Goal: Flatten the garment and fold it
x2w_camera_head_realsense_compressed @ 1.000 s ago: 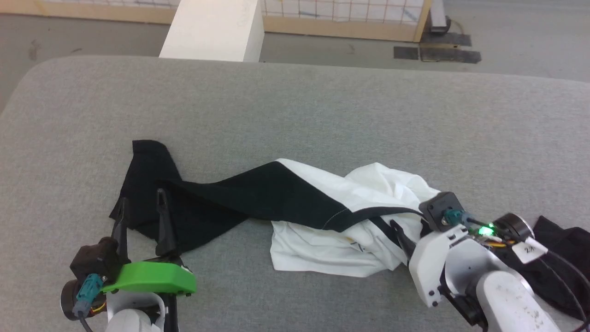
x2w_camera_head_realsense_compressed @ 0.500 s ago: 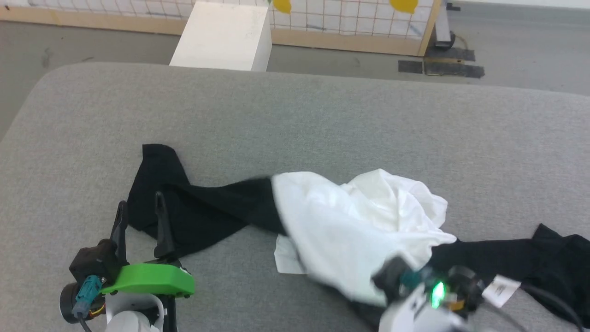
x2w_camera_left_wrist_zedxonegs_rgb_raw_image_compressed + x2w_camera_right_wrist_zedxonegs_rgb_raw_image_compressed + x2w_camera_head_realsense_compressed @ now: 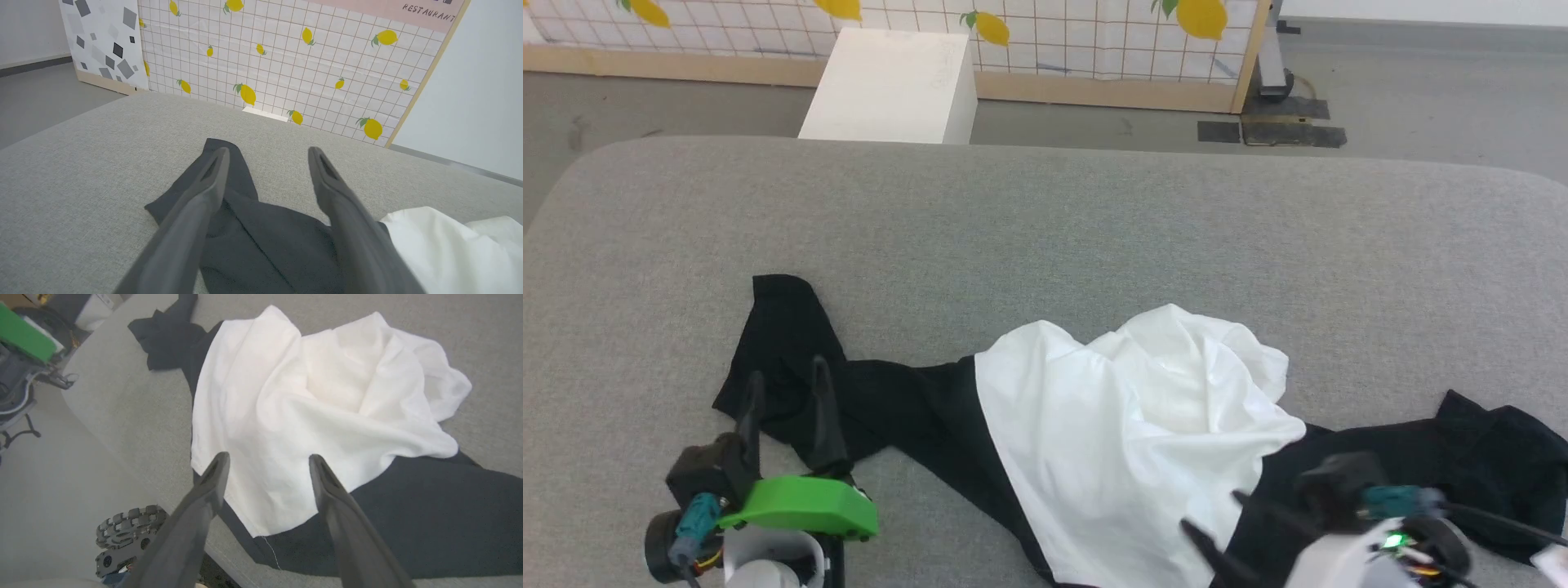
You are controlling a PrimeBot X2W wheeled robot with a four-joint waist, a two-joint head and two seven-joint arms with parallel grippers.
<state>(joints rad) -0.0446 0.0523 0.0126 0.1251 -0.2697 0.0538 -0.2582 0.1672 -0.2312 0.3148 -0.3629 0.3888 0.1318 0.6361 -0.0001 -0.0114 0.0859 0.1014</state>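
The garment point(image 3: 1119, 425) lies crumpled on the grey padded table point(image 3: 1045, 220): a white body heaped in the middle, one black sleeve point(image 3: 792, 376) stretched left, the other black sleeve point(image 3: 1486, 457) lying right. My left gripper point(image 3: 786, 377) is open, its fingers over the left sleeve point(image 3: 245, 220) with nothing between them. My right gripper point(image 3: 1213, 518) is open at the table's near edge, just above the white body's lower hem point(image 3: 278, 498), holding nothing. The white body point(image 3: 318, 404) spreads ahead of its fingers.
A white box point(image 3: 890, 86) stands on the floor beyond the table's far edge, before a lemon-patterned grid panel point(image 3: 1094, 33). The table's near edge and a treaded wheel point(image 3: 128, 535) on the floor below show in the right wrist view. Bare grey table surface lies beyond the garment.
My right gripper has dragged the white body toward the near edge, spreading it over the black part, and now stands open off the cloth. The head camera tilted up. The left gripper kept still.
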